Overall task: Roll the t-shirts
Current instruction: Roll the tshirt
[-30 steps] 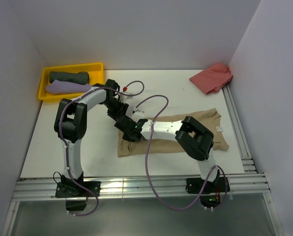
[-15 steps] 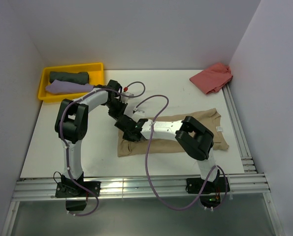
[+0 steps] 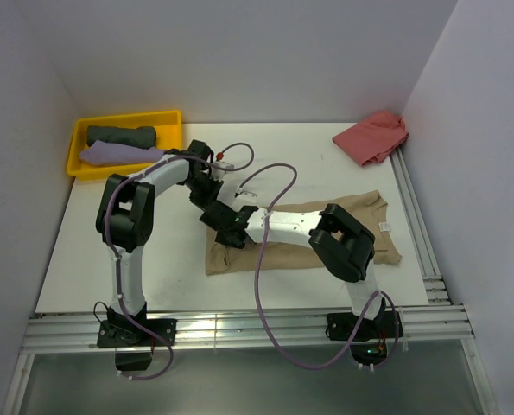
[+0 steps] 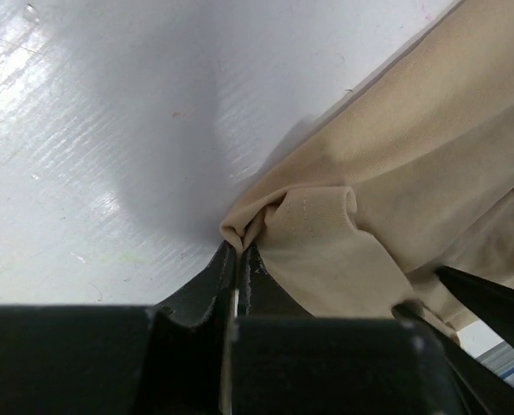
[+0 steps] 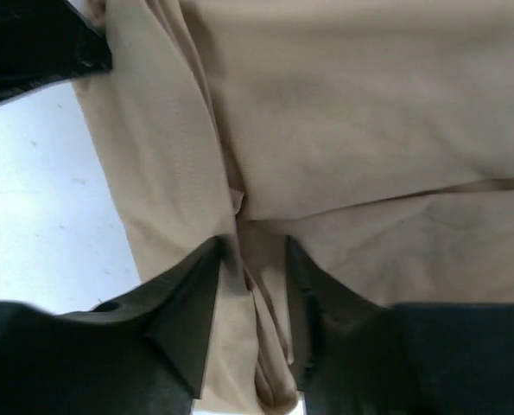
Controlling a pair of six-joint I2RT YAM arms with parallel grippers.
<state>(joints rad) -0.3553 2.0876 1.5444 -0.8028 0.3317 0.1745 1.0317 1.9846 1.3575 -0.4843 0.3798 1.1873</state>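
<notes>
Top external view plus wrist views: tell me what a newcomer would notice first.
The tan t-shirt lies mid-table; at its left end the left end effector is shut on a bunched fold and the right end effector stands open over the cloth. A yellow tray at far left holds a dark grey-green tee and a lilac tee; a salmon-red tee lies crumpled at far right.

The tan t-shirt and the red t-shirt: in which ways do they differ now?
The tan t-shirt lies flat as a long folded strip mid-table; the red t-shirt sits crumpled at the far right corner. The left claw pinches a corner of the tan t-shirt; nothing touches the red t-shirt. Both are plain cloth on the white table.
</notes>
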